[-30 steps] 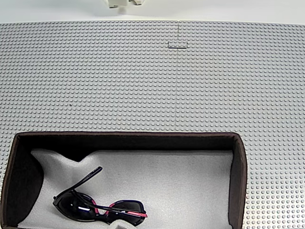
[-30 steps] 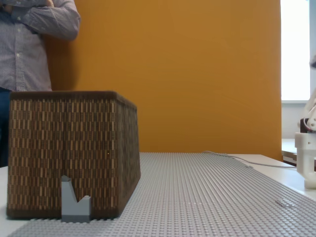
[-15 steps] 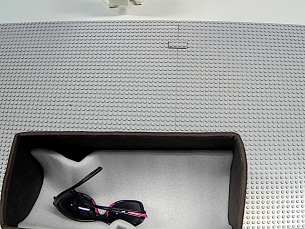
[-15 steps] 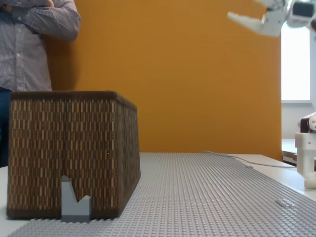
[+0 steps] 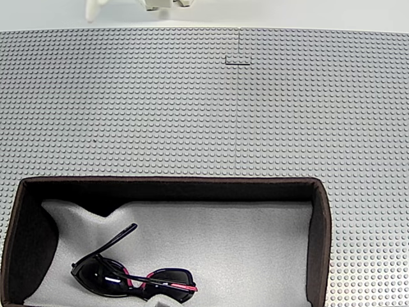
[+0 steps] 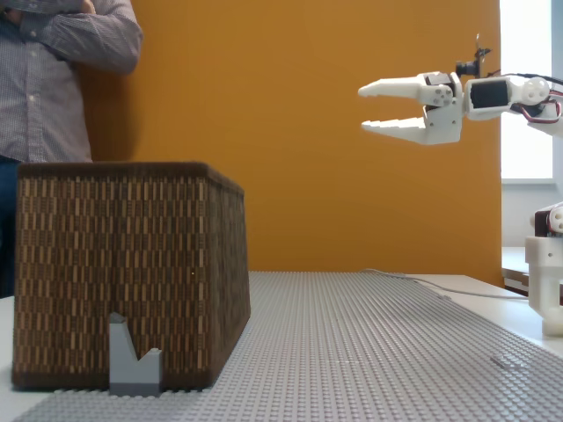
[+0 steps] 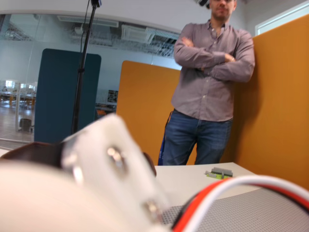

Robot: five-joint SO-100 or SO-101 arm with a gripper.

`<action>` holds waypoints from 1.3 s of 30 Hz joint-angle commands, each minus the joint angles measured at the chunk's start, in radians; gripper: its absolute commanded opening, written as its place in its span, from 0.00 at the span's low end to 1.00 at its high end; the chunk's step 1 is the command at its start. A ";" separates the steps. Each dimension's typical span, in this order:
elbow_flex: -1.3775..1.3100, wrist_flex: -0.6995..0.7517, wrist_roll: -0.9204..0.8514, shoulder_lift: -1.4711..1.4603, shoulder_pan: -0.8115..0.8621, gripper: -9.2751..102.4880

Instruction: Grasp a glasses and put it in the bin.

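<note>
The black wraparound glasses (image 5: 131, 277) with pink-red inner accents lie on the white foam at the lower left of the bin (image 5: 321, 236), seen from above in a fixed view. In the side-on fixed view the bin (image 6: 123, 268) shows as a brown woven box at the left, and its inside is hidden. My white gripper (image 6: 365, 107) hangs high at the right, well above and to the right of the bin, open and holding nothing. A white fingertip (image 5: 92, 9) pokes in at the top edge of the top-down fixed view.
A grey studded baseplate (image 5: 204, 109) covers the table. A small grey brick piece (image 6: 132, 359) stands against the bin's front wall. The arm's white base (image 6: 547, 281) stands at the far right. A person (image 7: 207, 82) with folded arms stands behind the table by an orange partition.
The gripper has swung down and left in the side-on fixed view, from out of frame to the upper right. A fingertip now shows at the top edge of the top-down view. The glasses lie still.
</note>
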 commanded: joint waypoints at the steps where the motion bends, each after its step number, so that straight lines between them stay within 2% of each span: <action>1: 0.011 -0.002 -0.015 0.026 0.000 0.26; 5: 0.021 -0.009 -0.028 0.032 -0.003 0.27; 7: 0.025 -0.011 -0.049 0.038 -0.006 0.11; 9: 0.028 -0.011 -0.058 0.044 -0.009 0.08; 10: 0.028 -0.012 -0.052 0.044 -0.009 0.13; 11: 0.028 -0.012 -0.017 0.046 -0.006 0.24; 12: 0.026 -0.009 0.011 0.046 -0.003 0.31; 14: 0.026 -0.003 0.017 0.048 -0.002 0.32; 15: 0.028 -0.002 -0.020 0.051 -0.008 0.27; 17: 0.035 -0.008 -0.058 0.058 -0.015 0.08; 19: 0.037 -0.011 -0.049 0.058 -0.012 0.08; 20: 0.037 -0.011 -0.037 0.060 -0.012 0.12; 22: 0.035 -0.011 -0.006 0.060 -0.009 0.26; 24: 0.034 -0.009 0.009 0.060 -0.008 0.29; 25: 0.034 -0.005 -0.009 0.061 -0.009 0.27; 27: 0.037 -0.003 -0.054 0.061 -0.017 0.11; 30: 0.037 -0.006 -0.054 0.061 -0.014 0.08; 31: 0.037 -0.006 -0.043 0.064 -0.014 0.10; 33: 0.034 -0.006 -0.018 0.064 -0.009 0.23; 35: 0.028 0.000 0.023 0.064 -0.003 0.28; 36: 0.026 0.002 0.008 0.064 -0.006 0.24; 38: 0.032 -0.006 -0.032 0.067 -0.012 0.08; 39: 0.034 -0.008 -0.034 0.069 -0.012 0.08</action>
